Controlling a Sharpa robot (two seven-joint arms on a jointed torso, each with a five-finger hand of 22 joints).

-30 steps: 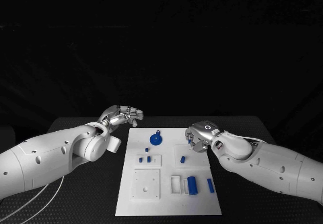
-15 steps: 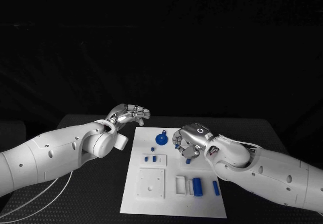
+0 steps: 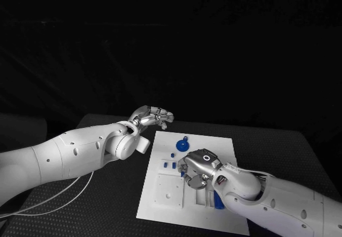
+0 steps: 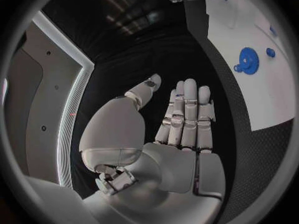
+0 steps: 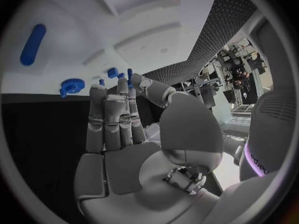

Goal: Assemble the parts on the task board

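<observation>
On the black table we see the white rectangular task board carrying small blue parts, a round blue gear near its far edge. Above its middle hovers the right hand, fingers closed on a small blue part; the left hand beside the far corner, empty.

A robotics lab or test bench: black table against dark backdrop, white task board with small blue parts, equipment racks at the room's edge.
</observation>
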